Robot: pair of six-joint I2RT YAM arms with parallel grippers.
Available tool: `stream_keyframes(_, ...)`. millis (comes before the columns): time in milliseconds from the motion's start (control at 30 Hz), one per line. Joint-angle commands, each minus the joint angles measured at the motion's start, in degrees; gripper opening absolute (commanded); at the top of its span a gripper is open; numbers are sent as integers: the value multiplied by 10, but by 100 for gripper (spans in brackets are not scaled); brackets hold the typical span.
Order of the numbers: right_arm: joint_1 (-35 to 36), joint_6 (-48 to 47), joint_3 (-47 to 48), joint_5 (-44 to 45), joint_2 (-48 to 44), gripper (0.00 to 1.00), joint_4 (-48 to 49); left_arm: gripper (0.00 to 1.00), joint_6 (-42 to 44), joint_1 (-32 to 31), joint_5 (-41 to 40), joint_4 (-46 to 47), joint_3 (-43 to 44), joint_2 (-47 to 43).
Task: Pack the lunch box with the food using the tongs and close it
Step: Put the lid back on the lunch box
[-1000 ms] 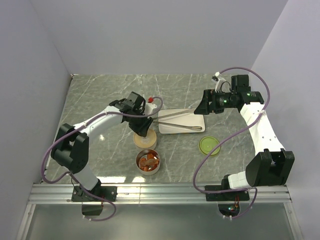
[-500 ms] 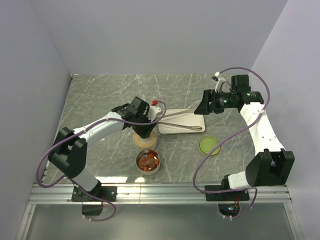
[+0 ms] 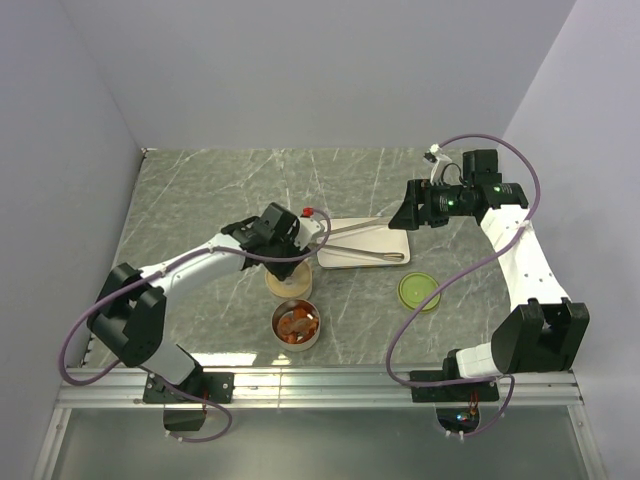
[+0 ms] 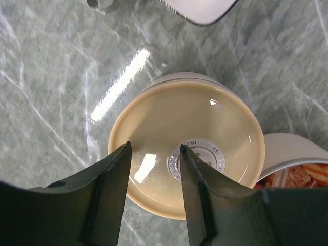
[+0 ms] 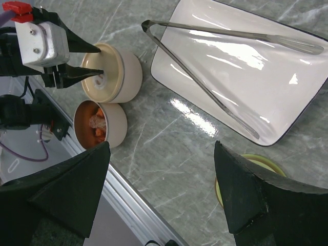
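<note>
On the marble table [image 3: 200, 200], left to right:

- **Left gripper [image 4: 155, 154]:** jaws half apart and empty, over the tan lid [image 4: 225, 123] of a round container.
- **Open round container [image 5: 117, 123]:** just beside the lidded one, on its near side, holding the food [image 5: 95, 123], orange-red chunks.
- **White plate [image 5: 266, 87]:** the tongs [image 5: 202, 82] lie across it, hinge toward the left.
- **Green lid [image 3: 418, 291]:** flat on the table, near the plate.
- **Right gripper [image 3: 410, 215]:** jaws wide and empty, raised by the plate's right end.

Tongs [image 5: 297, 44] on plate [image 5: 266, 87]; lidded container [image 5: 128, 72] left; food container [image 5: 115, 120] before it.
</note>
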Motion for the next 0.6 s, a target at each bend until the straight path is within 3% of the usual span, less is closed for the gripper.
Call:
stream_keyframes(0, 0, -5, 7, -2, -25, 89, 1, 48, -5, -8, -7, -99, 3, -17)
stream_keyframes(267, 0, -4, 7, -5, -28, 89, 1, 48, 12, -28, 0, -143, 55, -49)
stream_keyframes(567, 0, -8, 10, -7, -20, 89, -3, 51, 23, -37, 20, -132, 30, -40)
